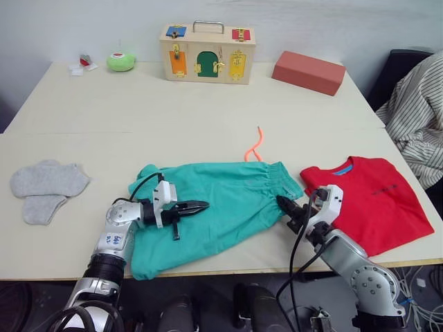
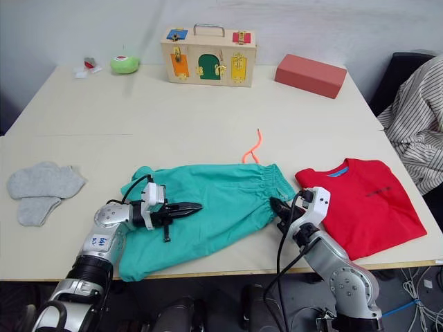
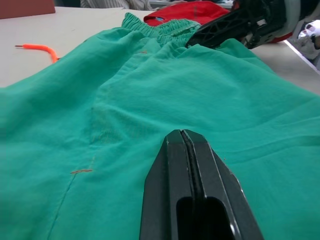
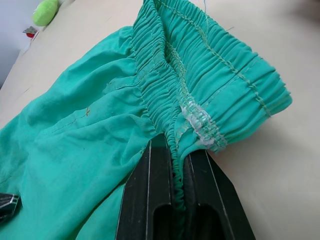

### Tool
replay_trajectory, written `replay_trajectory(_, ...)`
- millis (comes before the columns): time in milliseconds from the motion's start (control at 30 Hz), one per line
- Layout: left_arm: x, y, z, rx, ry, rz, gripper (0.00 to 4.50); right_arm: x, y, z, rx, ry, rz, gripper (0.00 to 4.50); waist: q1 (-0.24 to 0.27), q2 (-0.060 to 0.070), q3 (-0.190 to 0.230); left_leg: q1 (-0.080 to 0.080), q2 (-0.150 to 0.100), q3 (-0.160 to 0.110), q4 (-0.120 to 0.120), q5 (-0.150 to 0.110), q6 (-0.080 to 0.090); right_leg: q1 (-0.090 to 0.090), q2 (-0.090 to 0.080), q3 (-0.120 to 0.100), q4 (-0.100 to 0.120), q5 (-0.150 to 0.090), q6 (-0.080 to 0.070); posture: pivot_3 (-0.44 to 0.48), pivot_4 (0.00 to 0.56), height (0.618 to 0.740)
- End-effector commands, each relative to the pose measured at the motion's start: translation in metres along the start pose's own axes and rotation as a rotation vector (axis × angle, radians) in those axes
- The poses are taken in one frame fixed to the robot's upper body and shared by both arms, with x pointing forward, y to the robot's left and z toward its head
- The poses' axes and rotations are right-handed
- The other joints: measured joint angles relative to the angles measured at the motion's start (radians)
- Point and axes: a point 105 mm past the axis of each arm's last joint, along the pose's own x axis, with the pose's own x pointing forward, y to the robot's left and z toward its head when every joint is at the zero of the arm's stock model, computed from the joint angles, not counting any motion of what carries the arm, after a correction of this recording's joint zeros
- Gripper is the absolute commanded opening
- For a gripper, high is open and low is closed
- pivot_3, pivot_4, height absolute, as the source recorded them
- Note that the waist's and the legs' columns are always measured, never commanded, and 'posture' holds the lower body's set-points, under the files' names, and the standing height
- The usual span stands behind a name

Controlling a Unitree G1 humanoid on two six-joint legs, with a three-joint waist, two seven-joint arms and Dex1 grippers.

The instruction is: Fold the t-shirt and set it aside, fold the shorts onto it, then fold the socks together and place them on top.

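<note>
Both arms are silver-grey metal with rounded joint housings; the left arm (image 1: 114, 238) carries a small blue marking; each wrist bears a white block; black cables loop over both; the right arm (image 1: 360, 266) ends, like the left, in tapered black fingers.

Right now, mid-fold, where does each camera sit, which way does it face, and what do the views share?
Head cameras, both eyes: on the head, looking forward and down at the table, both arms in view.
Left wrist: along the left gripper, shut, over the shorts.
Right wrist: along the right gripper, pinching the shorts' waistband.
Shared: every view has the shorts; left wrist and head views also show the t-shirt and the right gripper.
</note>
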Motion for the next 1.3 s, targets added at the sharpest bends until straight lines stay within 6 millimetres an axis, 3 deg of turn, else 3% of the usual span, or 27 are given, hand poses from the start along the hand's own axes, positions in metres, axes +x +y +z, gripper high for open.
replay_trajectory(33, -0.007, 0.005, 0.017, 0.01, -0.052, 0.07, 0.0, -0.017, -0.003, 0.044, -0.126, -0.18, -0.004, 0.04, 0.003, 0.005, 0.003, -0.001, 0.0, 0.0, 0.0, 0.0, 0.0, -0.001, 0.0, 0.0, 0.0, 0.0, 0.0, 0.0, 0.15, 0.74)
replay_trajectory(167, -0.005, 0.001, 0.014, 0.006, -0.012, 0.077, 0.0, -0.03, 0.006, 0.072, -0.286, -0.258, 0.042, 0.04, 0.006, 0.008, 0.005, -0.003, -0.002, 0.001, -0.001, 0.002, -0.004, -0.002, -0.001, 0.0, -0.002, 0.0, 0.001, 0.0, 0.15, 0.74)
replay_trajectory(300, 0.003, -0.002, 0.013, 0.004, 0.005, 0.106, 0.0, -0.031, 0.032, 0.093, -0.414, -0.313, 0.142, 0.04, 0.003, 0.008, 0.005, -0.003, -0.002, 0.001, -0.001, 0.002, -0.004, -0.002, -0.001, 0.0, -0.003, 0.0, 0.001, 0.0, 0.15, 0.74)
replay_trajectory(433, 0.011, 0.002, 0.009, -0.007, 0.031, 0.141, 0.0, -0.023, 0.06, 0.088, -0.609, -0.256, 0.22, 0.04, 0.003, 0.009, 0.005, -0.002, -0.002, 0.002, -0.002, 0.002, -0.004, -0.002, -0.001, 0.0, -0.003, 0.0, 0.001, 0.0, 0.15, 0.74)
replay_trajectory(567, 0.01, 0.01, 0.001, -0.034, 0.101, 0.191, 0.0, -0.015, 0.092, 0.065, -0.731, -0.168, 0.355, 0.04, 0.004, 0.009, 0.005, -0.002, -0.002, 0.001, -0.003, 0.002, -0.004, -0.002, 0.0, -0.001, -0.002, 0.0, 0.001, 0.0, 0.15, 0.74)
replay_trajectory(633, 0.008, 0.012, -0.002, -0.041, 0.13, 0.199, 0.0, -0.012, 0.109, 0.044, -0.784, -0.086, 0.459, 0.04, 0.003, 0.009, 0.005, -0.002, -0.002, 0.001, -0.003, 0.003, -0.006, -0.002, 0.0, -0.001, -0.002, 0.0, 0.001, 0.0, 0.15, 0.74)
replay_trajectory(733, 0.003, 0.014, -0.005, -0.057, 0.156, 0.222, 0.0, -0.01, 0.122, 0.029, -0.755, -0.029, 0.538, 0.04, 0.004, 0.009, 0.005, -0.001, -0.002, 0.001, -0.003, 0.003, -0.006, -0.002, -0.001, -0.001, -0.002, 0.0, 0.001, 0.0, 0.15, 0.74)
replay_trajectory(867, -0.013, 0.017, -0.002, -0.073, 0.164, 0.276, 0.0, 0.001, 0.144, -0.009, -0.671, 0.077, 0.651, 0.04, -0.002, 0.009, 0.005, -0.001, -0.001, 0.001, -0.002, 0.003, -0.006, -0.003, -0.001, -0.001, -0.001, 0.0, 0.001, 0.0, 0.15, 0.74)
replay_trajectory(1300, -0.024, 0.022, 0.016, -0.099, 0.11, 0.352, 0.0, 0.019, 0.164, -0.057, -0.709, 0.229, 0.838, 0.04, 0.001, 0.009, 0.005, -0.004, -0.001, 0.001, -0.002, 0.003, -0.006, -0.006, -0.001, -0.001, 0.0, -0.001, 0.0, 0.0, 0.15, 0.74)
